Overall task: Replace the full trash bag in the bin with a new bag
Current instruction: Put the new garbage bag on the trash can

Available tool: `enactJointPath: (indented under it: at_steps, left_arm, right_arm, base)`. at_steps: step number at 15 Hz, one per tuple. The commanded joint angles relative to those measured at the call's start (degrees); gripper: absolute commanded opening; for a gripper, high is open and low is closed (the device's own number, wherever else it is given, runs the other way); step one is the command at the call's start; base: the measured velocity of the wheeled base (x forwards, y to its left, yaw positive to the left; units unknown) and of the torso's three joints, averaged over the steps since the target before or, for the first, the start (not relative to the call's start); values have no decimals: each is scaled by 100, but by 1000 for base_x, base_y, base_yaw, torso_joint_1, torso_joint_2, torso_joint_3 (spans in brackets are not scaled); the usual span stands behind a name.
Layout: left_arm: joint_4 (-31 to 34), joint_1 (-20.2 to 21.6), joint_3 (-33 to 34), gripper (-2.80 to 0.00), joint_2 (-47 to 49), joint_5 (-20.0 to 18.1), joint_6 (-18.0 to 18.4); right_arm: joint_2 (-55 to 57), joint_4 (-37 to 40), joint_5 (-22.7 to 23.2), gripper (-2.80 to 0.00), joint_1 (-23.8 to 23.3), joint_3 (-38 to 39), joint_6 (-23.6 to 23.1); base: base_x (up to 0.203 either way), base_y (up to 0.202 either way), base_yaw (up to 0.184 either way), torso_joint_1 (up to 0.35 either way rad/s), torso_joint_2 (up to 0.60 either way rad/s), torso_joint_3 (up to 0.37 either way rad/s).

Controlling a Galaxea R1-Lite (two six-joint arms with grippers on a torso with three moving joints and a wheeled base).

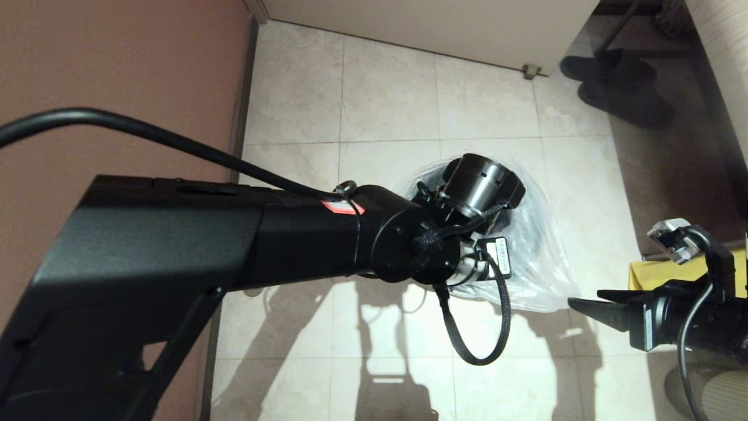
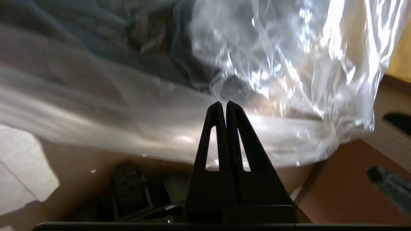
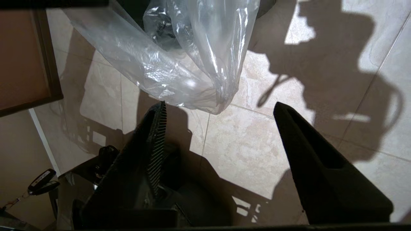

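Note:
The new bag (image 1: 546,275), clear and crinkly, lies draped over the bin (image 1: 522,245), which shows only as a dark shape through the film under my left wrist. In the left wrist view my left gripper (image 2: 223,103) is shut, its tips pinching the new bag (image 2: 289,73) where the creases gather. My right gripper (image 1: 584,305) hovers low at the bin's right side. It is open in the right wrist view (image 3: 221,107), with bare tile between the fingers. A loose corner of the bag (image 3: 192,86) hangs just beyond its fingertips, not touching them.
An opaque yellow bag (image 1: 672,272) lies on the floor behind the right arm. Dark shoes (image 1: 619,88) stand at the back right. A brown wall (image 1: 117,58) runs along the left and a pale door (image 1: 438,23) closes the back. The floor is beige tile (image 1: 385,99).

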Motion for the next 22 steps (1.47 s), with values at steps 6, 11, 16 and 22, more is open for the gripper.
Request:
enactJointPath:
  at_steps: [6,11,16,22]
  left_arm:
    - [-26,-34,525,-280,-7,-38,-146]
    - [-103,60,558,-280,163,-38,-148]
    - [-114,192,558,-280,368,-32,-149]
    - [-620,359,615,-280,515,-21,-134]
  right_arm:
    - [-94,-6,91,0,226,-342,315]
    - [-44,7,108,-280,646,-638,391]
    - [550,-42,100,-280,993,-873,382]
    - [1192,-45,74,-280,1086,-1257,359]
  base:
    - [0,0,0,0,0,0]
    - [0,0,0,0,0,0]
    - [0,0,0,0,0,0]
    - [0,0,0,0,0,0]
